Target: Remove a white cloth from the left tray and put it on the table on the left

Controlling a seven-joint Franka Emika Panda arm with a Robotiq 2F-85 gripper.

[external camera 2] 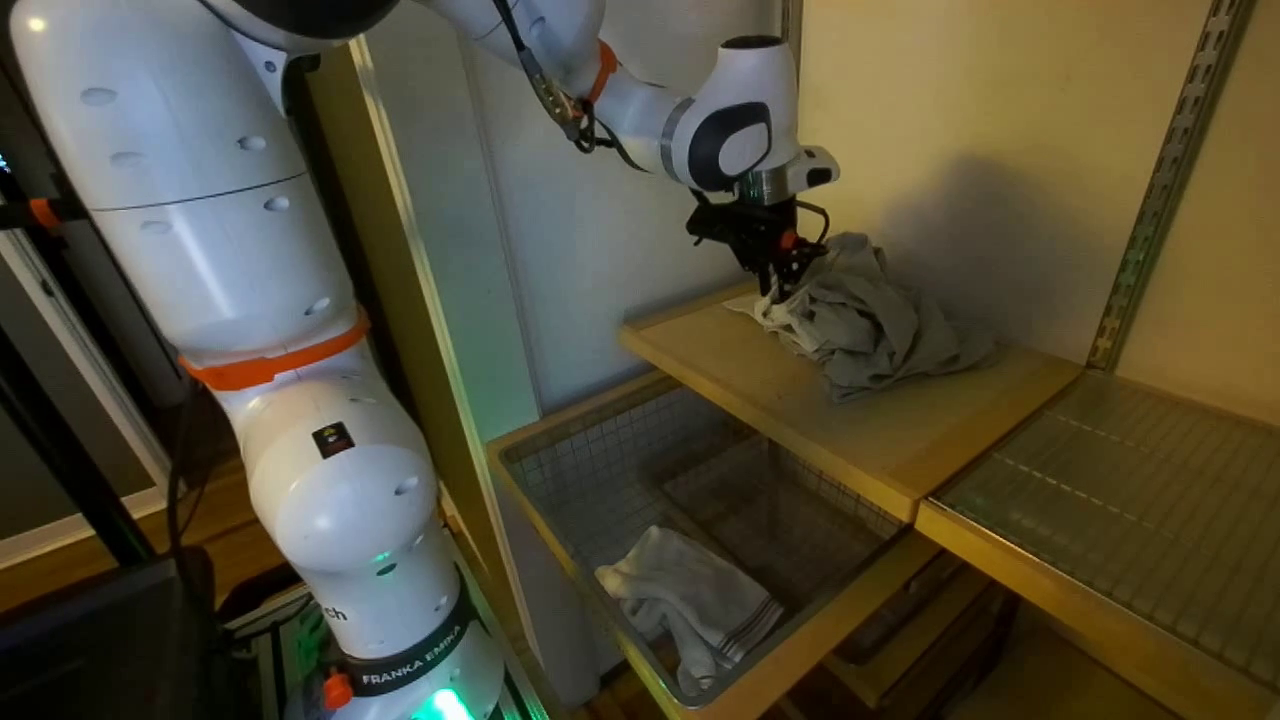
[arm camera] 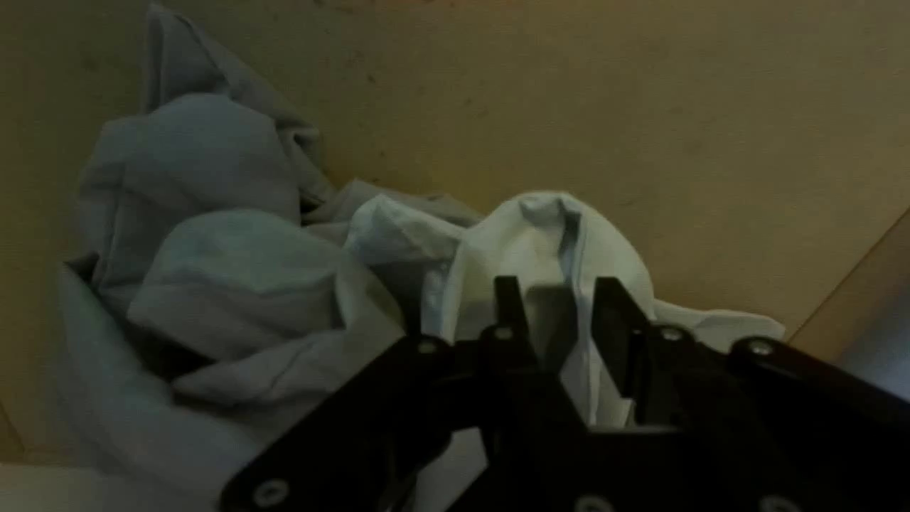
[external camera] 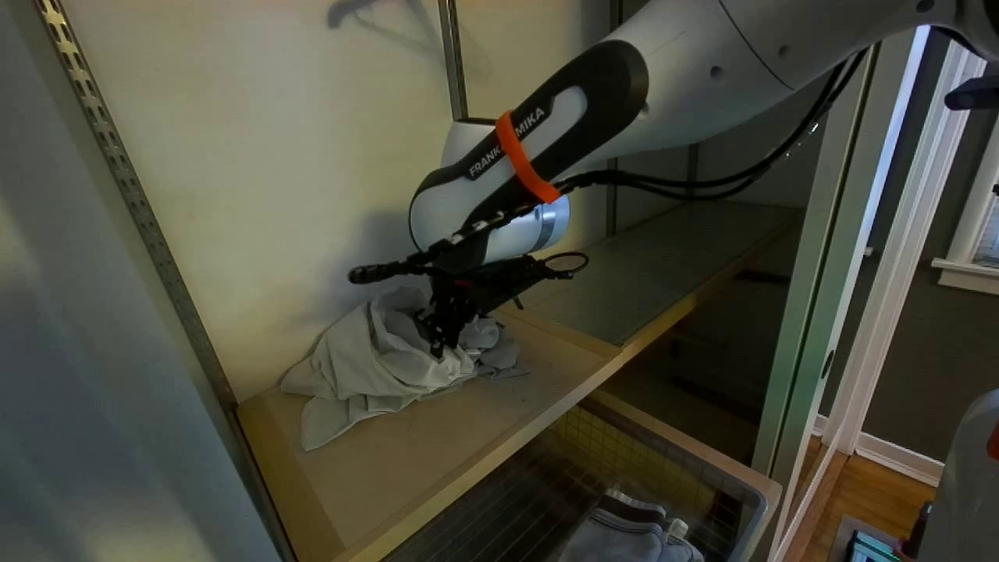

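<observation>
A crumpled grey-white cloth lies on the wooden shelf (external camera: 468, 437). Its greyer bulk (external camera: 355, 363) shows in both exterior views (external camera 2: 890, 325) and in the wrist view (arm camera: 206, 156). A whiter part (external camera: 453, 370) lies under my gripper and also shows in the wrist view (arm camera: 615, 242); I cannot tell whether it is a separate cloth. My gripper (arm camera: 557, 302) points down over this whiter part, fingers partly apart, with a raised white fold between and below them. In both exterior views the fingertips (external camera: 437, 343) (external camera 2: 776, 285) are at the cloth; contact is unclear.
A pulled-out wire basket (external camera 2: 555, 550) below the shelf holds another whitish cloth with dark stripes (external camera 2: 700, 590). A wall (external camera: 234, 195) stands close behind the cloth. A ribbed shelf (external camera 2: 1130, 500) adjoins the wooden one. A door panel (external camera: 788, 328) stands beside the basket.
</observation>
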